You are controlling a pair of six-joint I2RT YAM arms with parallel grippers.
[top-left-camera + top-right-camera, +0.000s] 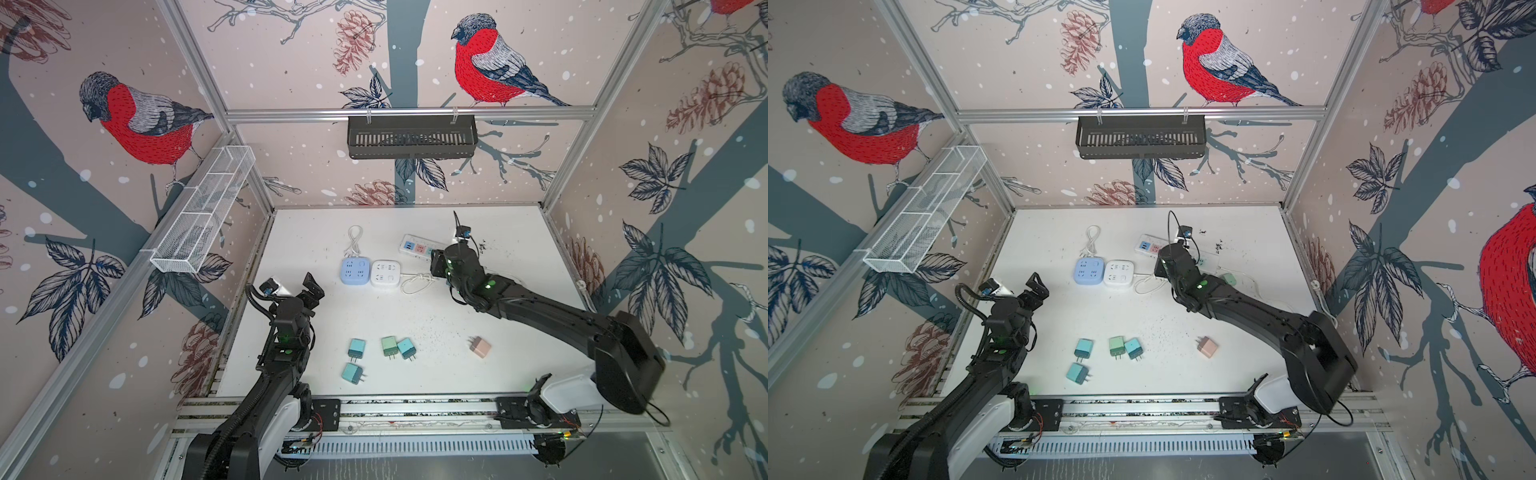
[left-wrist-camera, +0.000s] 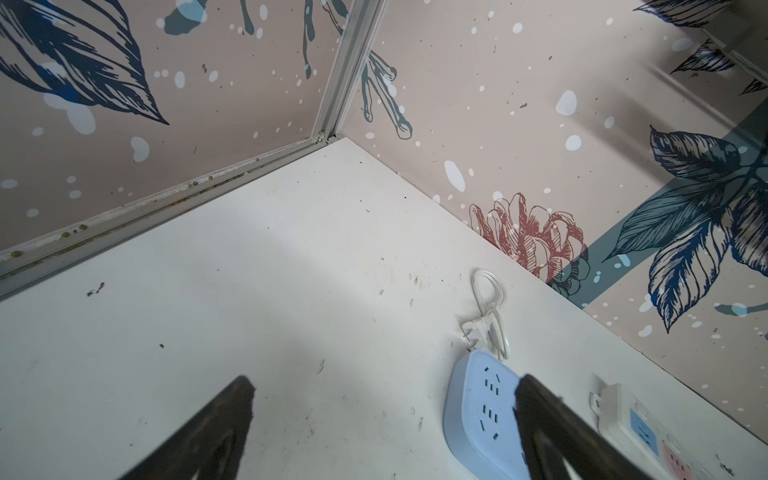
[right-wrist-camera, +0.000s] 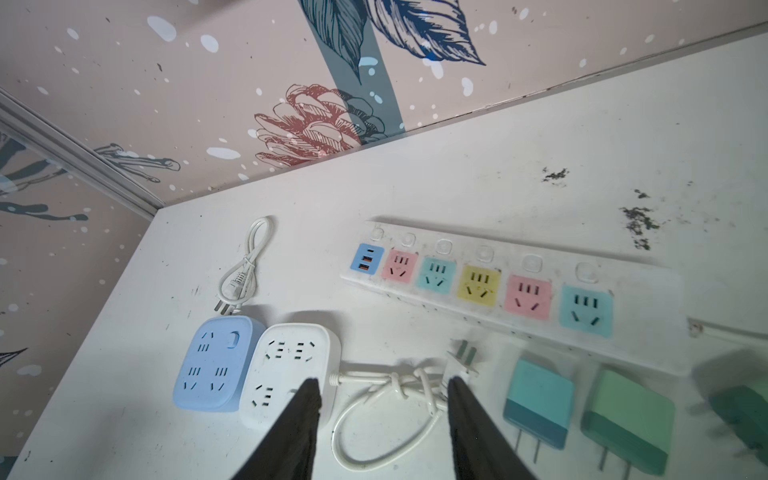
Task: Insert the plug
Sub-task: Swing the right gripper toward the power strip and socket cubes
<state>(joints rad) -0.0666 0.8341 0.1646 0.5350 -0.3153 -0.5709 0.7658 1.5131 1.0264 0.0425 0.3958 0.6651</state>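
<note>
Done: nothing yet, no plug in any socket I can see.
To do: grab a plug, line up pins, push in.
L gripper (image 1: pixel 312 287): mid-left of a top view, fingers wide apart, holds nothing.
R gripper (image 3: pixel 382 384): fingers apart, nothing between them.
Plugs: 8. Low middle of a top view: 4 blue-green plugs (image 1: pixel 356 348), 1 pink plug (image 1: pixel 480 345). 3 more plugs (image 3: pixel 538 401) just beside the long strip (image 3: pixel 515 291).
Socket blocks: 3 w/ the strip: blue block (image 1: pixel 355 270), white block (image 1: pixel 385 273).
</note>
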